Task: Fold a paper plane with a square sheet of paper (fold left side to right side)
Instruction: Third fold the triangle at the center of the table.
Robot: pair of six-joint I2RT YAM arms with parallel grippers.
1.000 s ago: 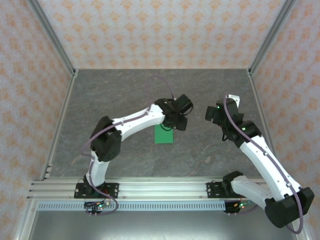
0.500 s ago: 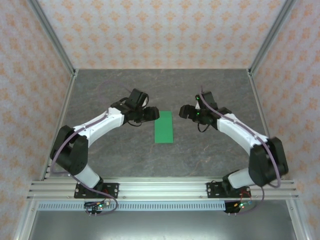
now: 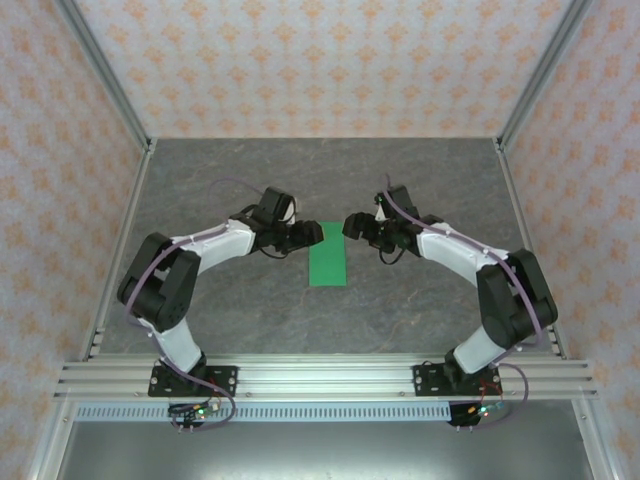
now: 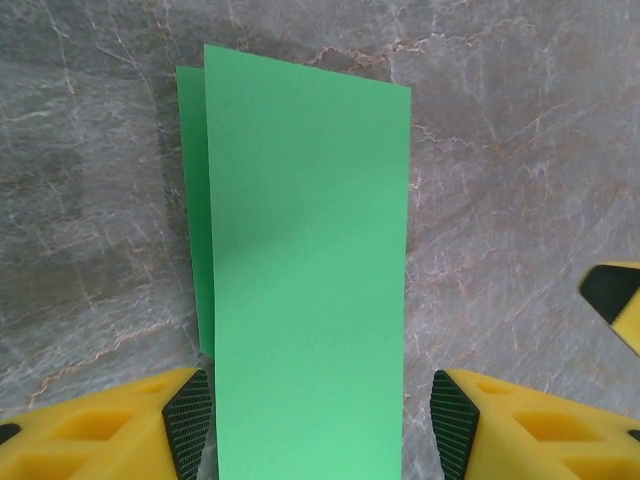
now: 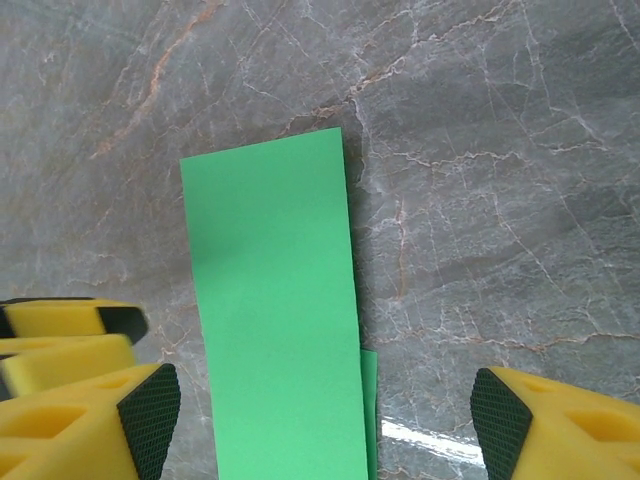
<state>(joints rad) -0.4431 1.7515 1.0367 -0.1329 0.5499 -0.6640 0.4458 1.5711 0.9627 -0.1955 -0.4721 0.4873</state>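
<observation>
The square sheet of paper (image 3: 328,254) lies on the grey table, folded in half into a narrow green strip. Its lower layer sticks out slightly along one long edge (image 4: 190,200). My left gripper (image 3: 308,235) is at the strip's far left corner and my right gripper (image 3: 352,225) at its far right corner. In the left wrist view the paper (image 4: 305,280) runs between the open left gripper (image 4: 320,420); its fingers (image 4: 190,420) straddle the strip with gaps. In the right wrist view the paper (image 5: 275,310) sits between the wide-open right gripper (image 5: 325,415), nearer its left pad (image 5: 150,410).
Patterned walls and metal posts (image 3: 105,75) enclose the table on three sides. An aluminium rail (image 3: 320,375) with both arm bases runs along the near edge. The two grippers face each other closely; the left one's yellow fingers (image 5: 70,320) appear in the right wrist view.
The left gripper, over the paper a second ago, drew off to its left and now sits at its far corner. The right arm swung left to the paper. Right jaws narrowed slightly.
</observation>
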